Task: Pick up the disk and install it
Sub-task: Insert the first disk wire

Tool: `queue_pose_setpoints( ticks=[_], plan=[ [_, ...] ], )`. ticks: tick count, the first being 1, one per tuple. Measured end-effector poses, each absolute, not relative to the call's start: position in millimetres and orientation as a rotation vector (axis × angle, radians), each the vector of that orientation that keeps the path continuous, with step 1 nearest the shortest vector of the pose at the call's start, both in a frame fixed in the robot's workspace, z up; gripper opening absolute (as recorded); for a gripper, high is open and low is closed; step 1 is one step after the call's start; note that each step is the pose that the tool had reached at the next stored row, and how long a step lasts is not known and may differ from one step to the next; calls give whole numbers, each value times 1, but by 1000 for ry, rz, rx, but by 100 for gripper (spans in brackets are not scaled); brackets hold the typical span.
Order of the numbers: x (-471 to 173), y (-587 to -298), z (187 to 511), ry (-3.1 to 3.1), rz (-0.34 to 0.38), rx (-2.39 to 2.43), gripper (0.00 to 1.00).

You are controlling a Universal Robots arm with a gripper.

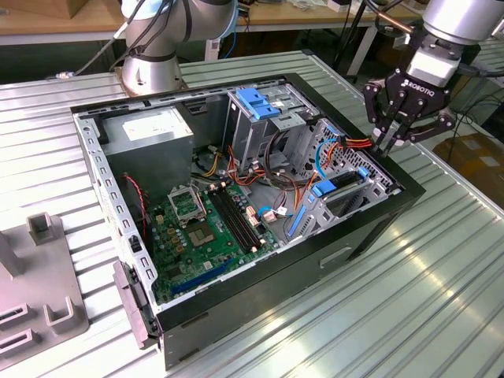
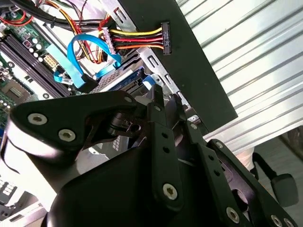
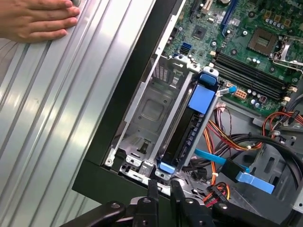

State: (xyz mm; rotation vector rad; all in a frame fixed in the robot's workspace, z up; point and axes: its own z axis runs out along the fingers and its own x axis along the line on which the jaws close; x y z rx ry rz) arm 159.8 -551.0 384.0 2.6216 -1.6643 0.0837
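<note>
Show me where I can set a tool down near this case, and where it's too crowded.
Free: table beyond the case on the exterior view's right. Crowded: cables by the gripper; grey fixture at that view's left.

One overview, two close-ups
The exterior view looks down slantwise over the computer case (image 1: 260,293) on the desk (image 1: 394,315); both wrist views peer past the claw (image 2: 166,98) (image 3: 163,185) into its drive-bay corner (image 3: 150,109).

Shiny ribbed metal table (image 1: 441,315); matt black case (image 1: 260,295)
</note>
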Motion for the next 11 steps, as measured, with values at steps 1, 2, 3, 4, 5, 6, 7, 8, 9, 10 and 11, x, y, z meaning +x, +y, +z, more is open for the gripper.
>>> queue_pose_setpoints(
  ticks=[1,2,3,4,5,6,7,8,9,10,11],
  plan=[
    [160,-551,384,-1641,84,2637,25],
    [160,-551,384,-1619,85,2651,25],
    [160,-551,384,-1604,85,2660,25],
    [160,-551,384,-1585,85,2672,25],
    [160,-551,384,-1557,86,2689,25],
    [160,-551,384,-1534,86,2703,25],
    [160,-551,384,-1498,87,2724,25],
    [161,-551,384,-1454,88,2749,25],
    [161,-551,384,-1436,89,2759,25],
    [161,-551,384,-1429,90,2763,25],
    [164,-551,384,-1425,90,2765,25]
  ],
)
